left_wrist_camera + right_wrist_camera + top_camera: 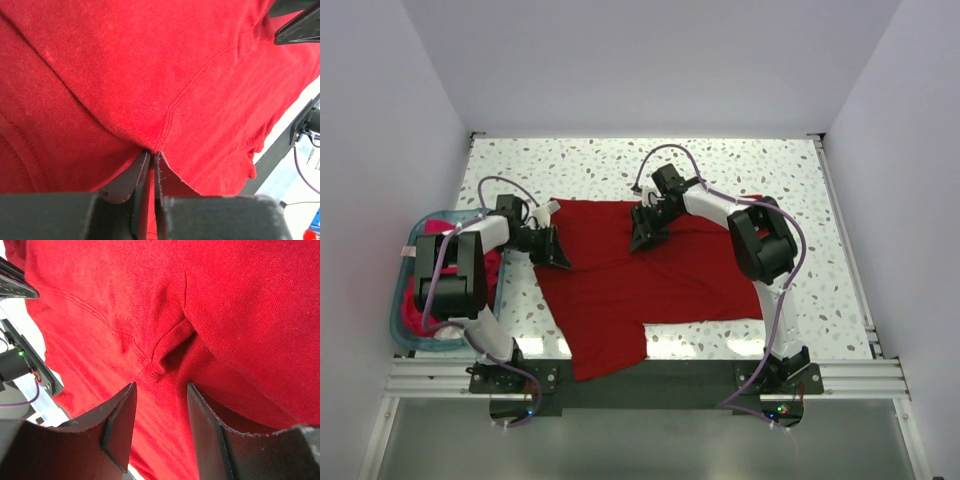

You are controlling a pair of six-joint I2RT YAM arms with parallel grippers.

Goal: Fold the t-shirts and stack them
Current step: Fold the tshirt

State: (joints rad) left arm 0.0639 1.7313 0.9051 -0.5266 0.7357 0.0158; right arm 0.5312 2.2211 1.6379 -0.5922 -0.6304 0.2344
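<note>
On the speckled white table (pixel 770 170) the deep crimson cloth t-shirt (pixel 650 270) lies flat, centre; first fold starting, I judge; left gripper (pixel 552 250) has jaws pinching its left edge; right gripper (pixel 645 232) has jaws spread astride a far wrinkle; they must close next
</note>
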